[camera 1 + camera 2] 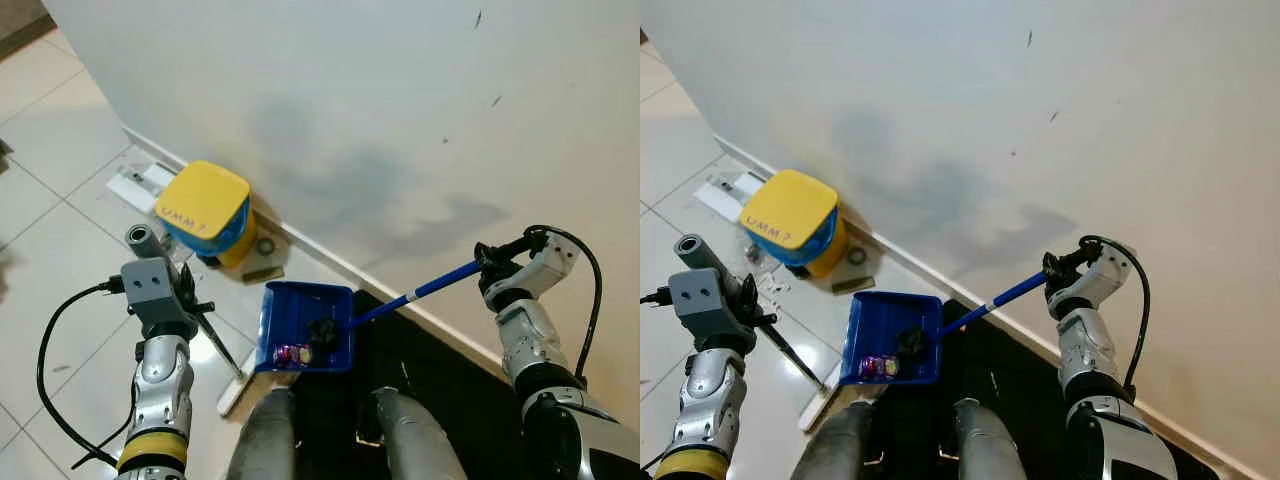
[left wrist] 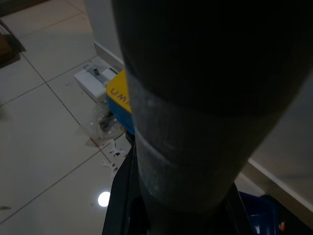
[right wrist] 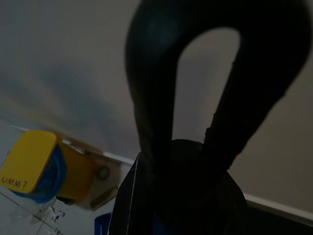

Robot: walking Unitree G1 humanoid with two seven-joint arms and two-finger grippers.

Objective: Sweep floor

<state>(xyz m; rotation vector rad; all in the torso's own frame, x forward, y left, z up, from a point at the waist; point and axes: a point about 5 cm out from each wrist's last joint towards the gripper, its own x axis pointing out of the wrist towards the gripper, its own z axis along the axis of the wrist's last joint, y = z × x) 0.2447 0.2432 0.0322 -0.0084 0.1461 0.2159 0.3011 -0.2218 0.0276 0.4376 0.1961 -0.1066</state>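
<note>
Fingers of right gripper [image 1: 490,256] clamp one blue dustpan [image 1: 305,326]; left gripper [image 1: 185,292] grips one broom [image 1: 222,350].

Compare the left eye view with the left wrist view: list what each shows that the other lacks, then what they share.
Left eye view alone: the right hand shut on the dustpan's blue handle, dark and pink debris in the pan, and the left hand on the broom stick.

Left wrist view alone: torn scraps on the tiles.

Both: yellow and blue bin, white wall, blue dustpan.
</note>
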